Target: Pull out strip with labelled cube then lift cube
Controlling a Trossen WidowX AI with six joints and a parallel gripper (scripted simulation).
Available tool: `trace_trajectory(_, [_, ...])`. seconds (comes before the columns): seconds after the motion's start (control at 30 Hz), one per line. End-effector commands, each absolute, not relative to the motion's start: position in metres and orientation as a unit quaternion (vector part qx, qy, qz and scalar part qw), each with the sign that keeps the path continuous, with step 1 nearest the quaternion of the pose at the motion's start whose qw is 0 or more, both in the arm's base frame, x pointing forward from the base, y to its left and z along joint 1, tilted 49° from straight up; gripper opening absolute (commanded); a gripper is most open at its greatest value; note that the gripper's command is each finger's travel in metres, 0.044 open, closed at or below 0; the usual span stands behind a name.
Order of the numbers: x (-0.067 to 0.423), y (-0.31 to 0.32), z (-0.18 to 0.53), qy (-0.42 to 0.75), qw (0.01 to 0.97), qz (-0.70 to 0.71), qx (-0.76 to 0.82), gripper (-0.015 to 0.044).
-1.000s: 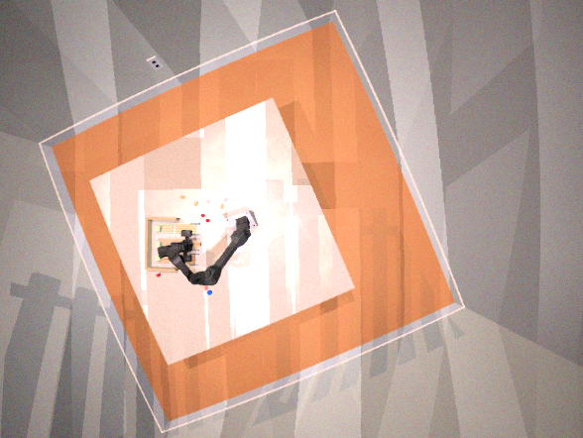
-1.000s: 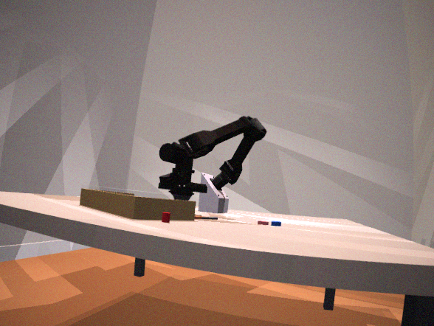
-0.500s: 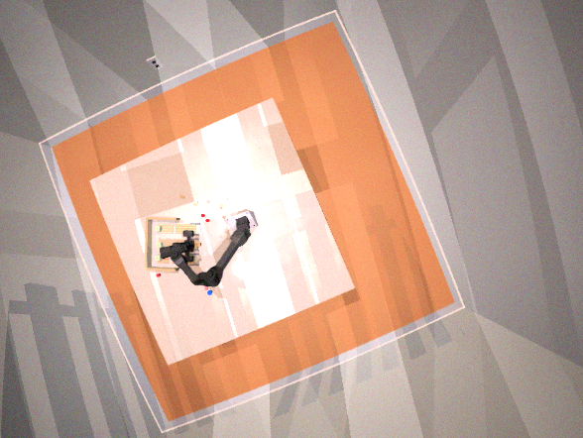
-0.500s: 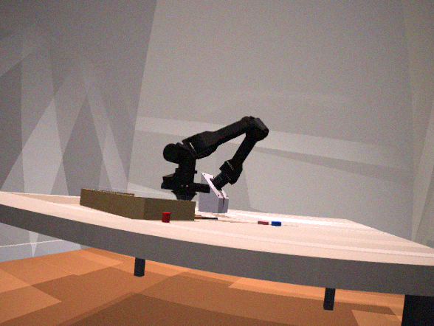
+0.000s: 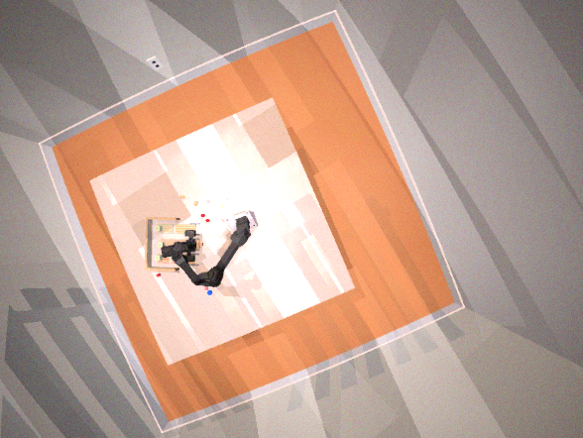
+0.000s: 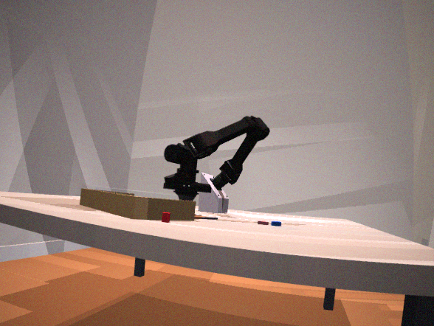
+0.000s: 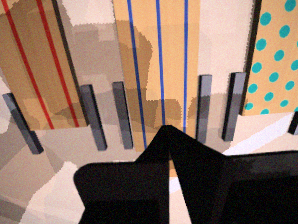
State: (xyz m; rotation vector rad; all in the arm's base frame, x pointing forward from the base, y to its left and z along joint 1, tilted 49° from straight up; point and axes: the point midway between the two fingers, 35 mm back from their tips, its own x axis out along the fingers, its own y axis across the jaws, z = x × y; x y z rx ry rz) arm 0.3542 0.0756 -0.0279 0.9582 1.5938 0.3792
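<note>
Fingers of my gripper (image 7: 169, 131) are pressed together into a single black wedge with nothing between them; in the wrist view the tip rests over the near end of a tan strip with three blue lines (image 7: 159, 60). That strip runs away from me between two pairs of upright grey pegs, one peg (image 7: 123, 115) just left of the tip and another (image 7: 204, 107) just right. To its left lies a tan strip with two red lines (image 7: 37, 65), its near end cut square beside a grey peg (image 7: 93, 116). To the right lies a tan strip with teal dots (image 7: 274, 55), also ending just past a grey peg (image 7: 234, 105). I cannot tell from these pictures which strip carries the labelled cube; no cube shows in the wrist view.

From the side, my black arm (image 6: 221, 138) folds up from a pale grey base block (image 6: 212, 199) and bends down so that the gripper (image 6: 186, 195) points straight down behind the near wall of a low brown box (image 6: 136, 206) on a white table (image 6: 221, 251). A small red cube (image 6: 166, 217) stands on the table just in front of the box's front wall. Farther right lie a dark red piece (image 6: 263, 223) and a blue piece (image 6: 276, 223), just beside each other.

From above, the arm (image 5: 218, 263) reaches over the box (image 5: 149, 245), and small red bits (image 5: 204, 217) dot the table beyond it.
</note>
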Motion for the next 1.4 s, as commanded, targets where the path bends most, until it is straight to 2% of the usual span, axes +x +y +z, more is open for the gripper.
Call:
trace_trajectory(0.0, [0.359, 0.073, -0.025, 0.678, 0.587, 0.166, 0.409, 0.0000])
trace_trajectory(1.37, [0.306, 0.095, -0.018, 0.679, 0.586, 0.166, 0.410, 0.0000])
